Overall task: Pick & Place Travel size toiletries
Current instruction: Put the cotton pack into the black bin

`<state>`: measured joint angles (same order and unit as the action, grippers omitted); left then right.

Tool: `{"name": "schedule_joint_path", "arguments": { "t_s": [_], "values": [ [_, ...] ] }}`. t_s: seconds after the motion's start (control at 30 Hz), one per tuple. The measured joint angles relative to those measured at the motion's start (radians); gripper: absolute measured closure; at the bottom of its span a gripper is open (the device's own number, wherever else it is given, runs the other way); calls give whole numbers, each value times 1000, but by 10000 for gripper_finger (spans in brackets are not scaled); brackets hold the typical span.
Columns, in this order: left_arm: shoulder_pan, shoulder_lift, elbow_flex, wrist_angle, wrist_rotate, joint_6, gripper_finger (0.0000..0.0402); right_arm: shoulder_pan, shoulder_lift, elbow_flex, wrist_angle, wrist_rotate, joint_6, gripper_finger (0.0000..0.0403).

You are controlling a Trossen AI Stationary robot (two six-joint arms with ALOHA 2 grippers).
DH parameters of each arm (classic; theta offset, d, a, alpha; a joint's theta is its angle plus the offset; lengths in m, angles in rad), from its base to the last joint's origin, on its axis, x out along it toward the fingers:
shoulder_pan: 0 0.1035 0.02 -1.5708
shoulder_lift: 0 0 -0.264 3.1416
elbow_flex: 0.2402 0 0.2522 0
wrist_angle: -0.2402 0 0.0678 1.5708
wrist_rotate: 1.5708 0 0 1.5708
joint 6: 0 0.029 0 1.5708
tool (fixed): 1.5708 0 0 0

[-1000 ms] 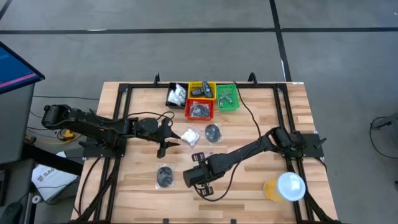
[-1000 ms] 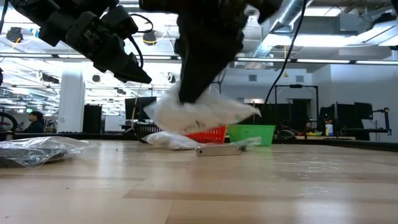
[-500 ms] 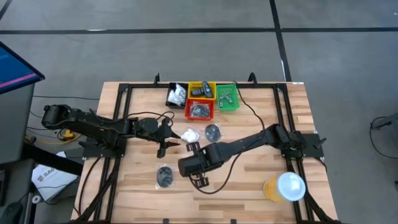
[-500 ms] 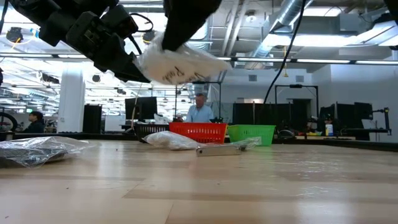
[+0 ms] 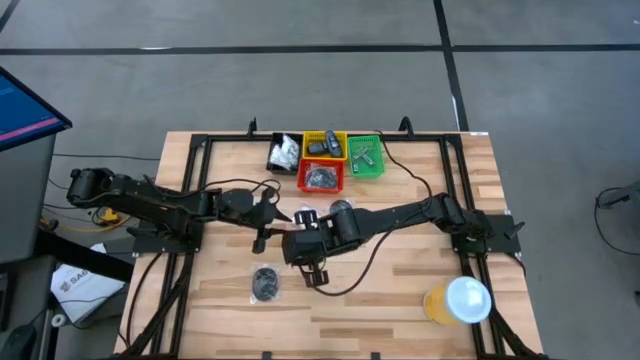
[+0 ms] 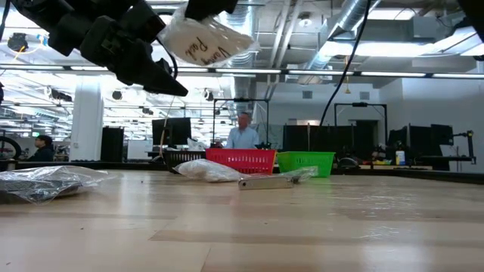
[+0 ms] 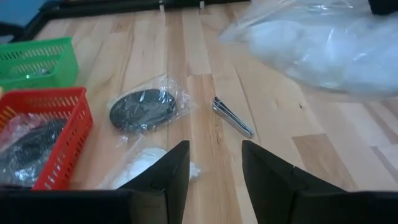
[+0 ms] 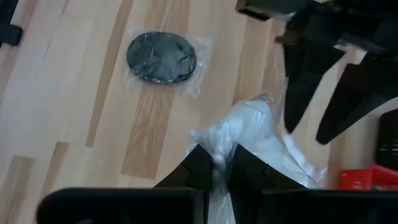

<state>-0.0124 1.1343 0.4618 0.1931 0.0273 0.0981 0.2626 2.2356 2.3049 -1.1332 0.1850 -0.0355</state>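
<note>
A dark grey round disc in clear wrap (image 5: pixel 265 283) lies nearest on the wooden table (image 5: pixel 440 180). Mid-table, the right gripper (image 8: pixel 214 163), jaws clamped on a white crinkly plastic packet (image 6: pixel 203 41), holds it high, seemingly for carrying to the bins. Just beside it the left gripper (image 7: pixel 214 165) hovers, fingers parted and empty. Farther off stand the red bin (image 5: pixel 321 178) and the black bin (image 5: pixel 283 152) holding similar packets.

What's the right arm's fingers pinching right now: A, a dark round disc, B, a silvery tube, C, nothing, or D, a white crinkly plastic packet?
D: the right wrist view shows the right gripper closed on a white crinkly packet, while a dark disc lies on the table below.
</note>
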Motion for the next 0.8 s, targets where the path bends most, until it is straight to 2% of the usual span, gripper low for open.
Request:
{"name": "schedule_joint_path", "arguments": {
  "t_s": [0.2,0.37,0.53,0.7,0.8],
  "values": [
    [-36,0,0,37,6,106,266,-15,0,20,-1,0,-2,378],
    [-84,0,0,76,5,202,266,-25,0,26,-12,0,-2,367],
    [-93,0,0,100,-16,218,266,-25,0,26,-7,0,-2,373],
    [-93,0,0,111,-94,247,265,-25,0,25,16,-1,-2,382],
    [-101,0,0,127,-90,273,259,-30,0,26,16,-2,-1,375]
  ]
}}
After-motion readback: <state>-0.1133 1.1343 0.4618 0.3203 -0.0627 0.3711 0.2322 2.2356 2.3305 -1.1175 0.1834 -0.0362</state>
